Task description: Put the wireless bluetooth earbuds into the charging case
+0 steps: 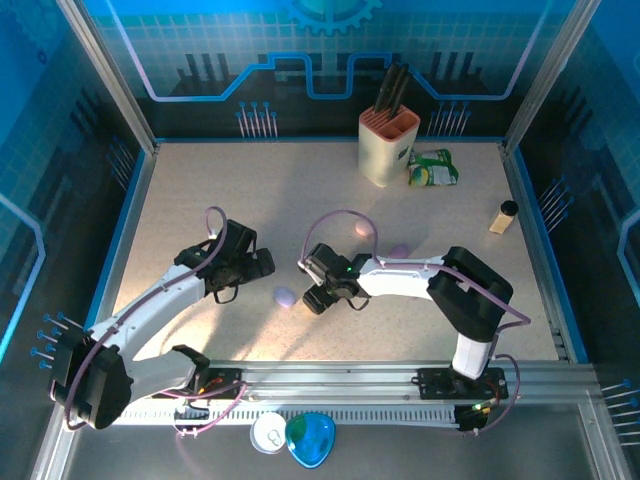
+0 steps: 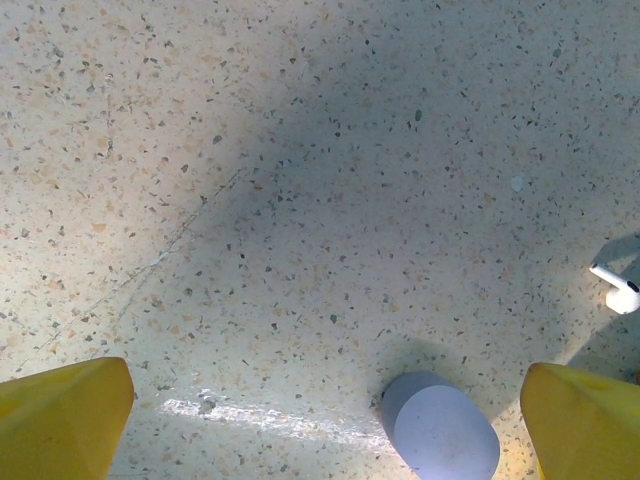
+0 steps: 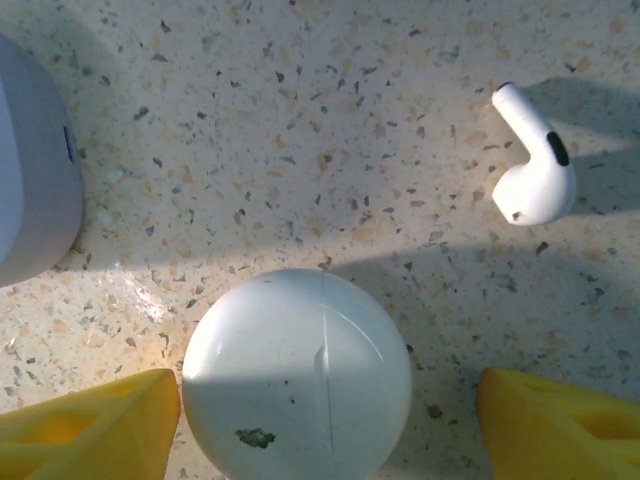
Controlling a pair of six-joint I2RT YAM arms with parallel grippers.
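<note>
Nearest the right wrist lens, yellow fingertips of the right pincer were set either side of a white case, which sat, apparently closed, on the counter. The jaws were released and not yet clamped: a clear gap was seen at one side, while the other tip was almost at the shell. This straddle was judged to be a lining-up for a grasp, so that the case could be steadied or opened. The earbud, white, was seen lying loose on the counter just beyond the white case, apart from it and inside nothing. A lilac case was cut off by the frame edge beside them. The left pincer was spread wide, grasping nothing, well above the counter to the left of the lilac case, probably placed there to take hold of it. No earbud was judged to be seated yet.
</note>
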